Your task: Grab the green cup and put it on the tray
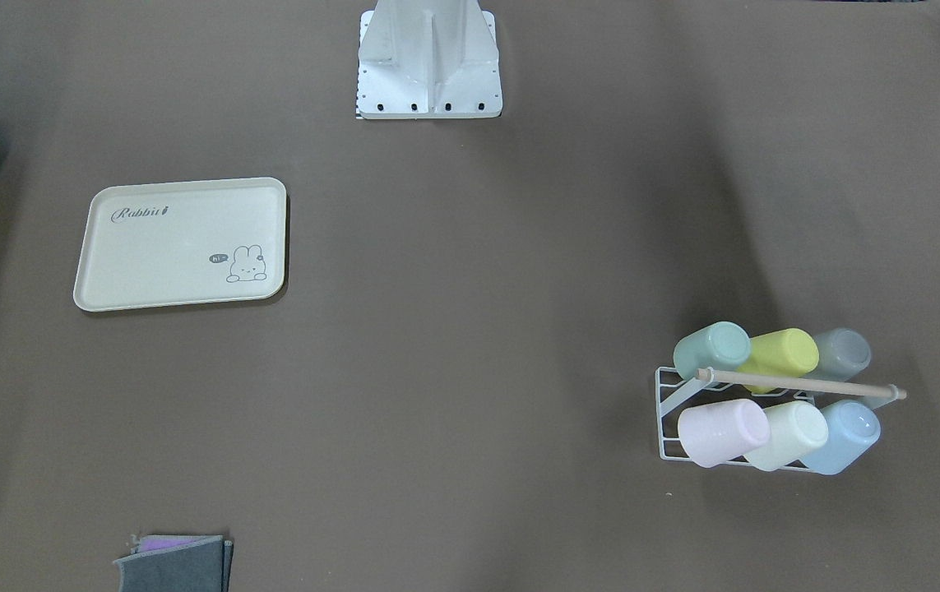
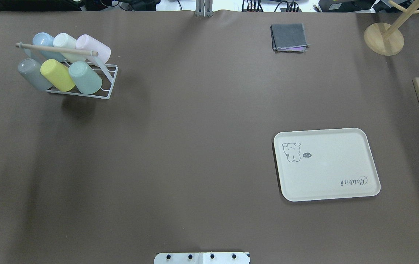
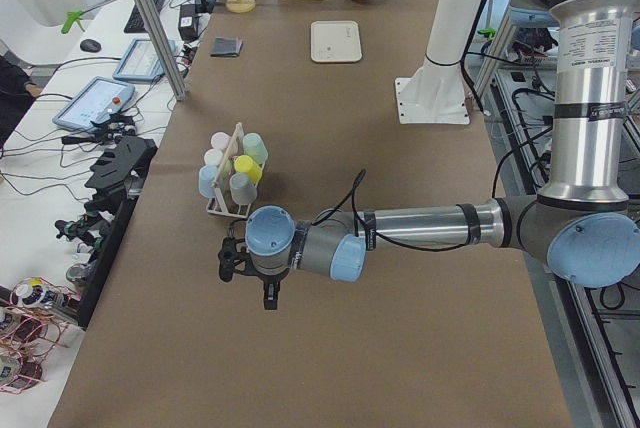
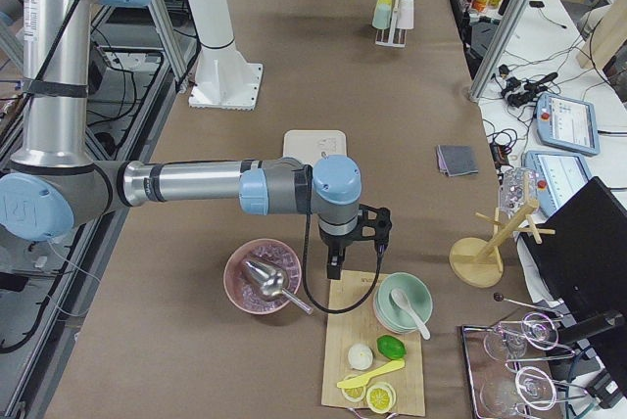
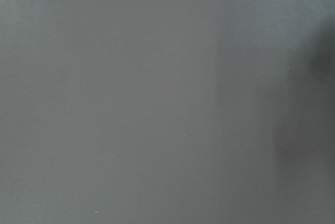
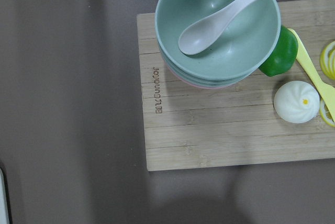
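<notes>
The green cup (image 1: 712, 349) lies tilted on a white wire rack (image 1: 671, 411), at the end of the row next to a yellow cup (image 1: 782, 353). It also shows in the overhead view (image 2: 84, 77). The cream tray (image 1: 182, 244) with the rabbit print lies flat and bare on the other side of the table (image 2: 326, 165). My left gripper (image 3: 232, 262) hangs over bare table, nearer the table's end than the rack. My right gripper (image 4: 377, 231) hangs near a wooden board, past the tray. Both show only in side views, and they are open.
The rack also holds grey (image 2: 33, 73), blue (image 2: 44, 40), cream (image 2: 64, 41) and pink (image 2: 92, 46) cups under a wooden rod. A folded grey cloth (image 2: 290, 36) lies at the far edge. The wooden board (image 6: 220, 124) carries a green bowl with a spoon (image 6: 220, 20), a bun and fruit.
</notes>
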